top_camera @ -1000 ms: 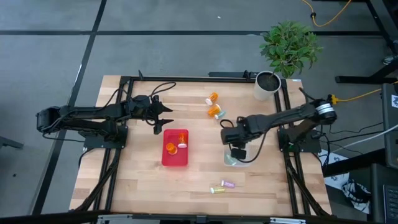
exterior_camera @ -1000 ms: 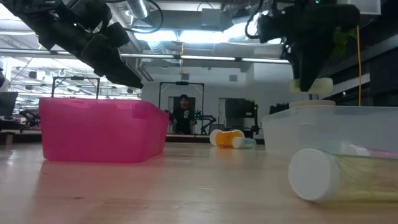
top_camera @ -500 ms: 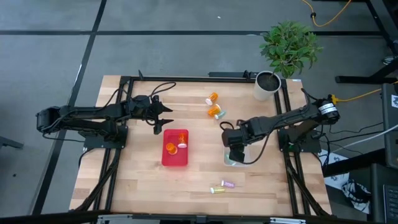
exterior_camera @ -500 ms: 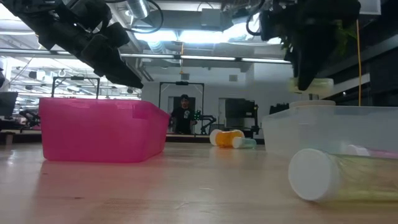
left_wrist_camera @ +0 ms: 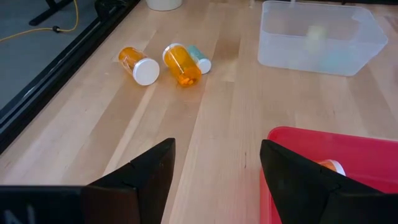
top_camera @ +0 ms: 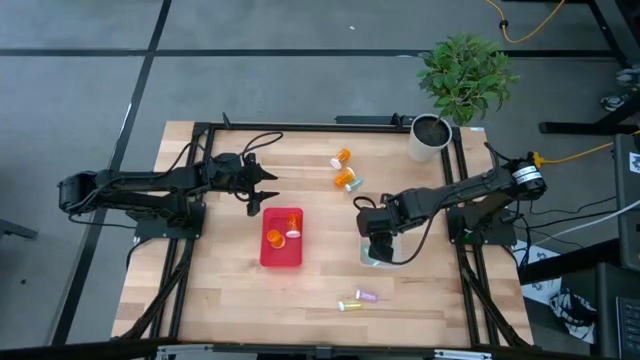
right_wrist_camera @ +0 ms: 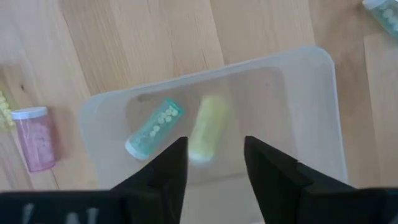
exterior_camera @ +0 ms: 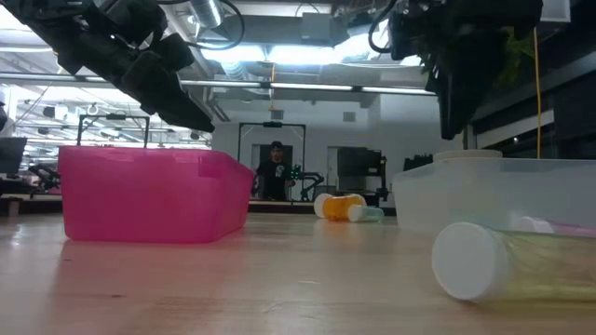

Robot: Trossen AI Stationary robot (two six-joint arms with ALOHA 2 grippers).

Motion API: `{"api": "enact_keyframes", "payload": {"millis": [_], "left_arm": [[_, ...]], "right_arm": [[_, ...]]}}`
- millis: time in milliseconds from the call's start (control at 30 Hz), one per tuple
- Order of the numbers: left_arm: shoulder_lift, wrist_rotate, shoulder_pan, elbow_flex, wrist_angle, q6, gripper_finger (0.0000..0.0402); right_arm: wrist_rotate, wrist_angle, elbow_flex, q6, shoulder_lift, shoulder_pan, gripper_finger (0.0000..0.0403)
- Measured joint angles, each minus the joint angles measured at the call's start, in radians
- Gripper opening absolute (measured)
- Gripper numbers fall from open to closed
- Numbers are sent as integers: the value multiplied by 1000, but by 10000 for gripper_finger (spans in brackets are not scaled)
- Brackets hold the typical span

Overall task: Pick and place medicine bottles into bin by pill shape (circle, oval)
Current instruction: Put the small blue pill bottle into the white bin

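Right wrist view: the right pincer is held spread and empty over the clear bin, where a yellow bottle lies just ahead, long axis toward twelve o'clock.

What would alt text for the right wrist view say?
The right pincer, open, hangs over the clear bin, which holds a green bottle and a yellow bottle. A pink bottle lies on the table outside it.
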Motion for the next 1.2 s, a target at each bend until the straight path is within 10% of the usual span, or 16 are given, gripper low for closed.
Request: {"api": "enact_keyframes", "payload": {"millis": [233,700,1200], "left_arm": [[0,0,0,0,0,0,229],[0,0,0,0,0,0,229],[0,0,0,0,0,0,229]], "right_arm": [[26,0,0,-4,1,0,209],[417,111,0,-58,1,-61,208],[63,171,1,-479,16,-441,207]]}}
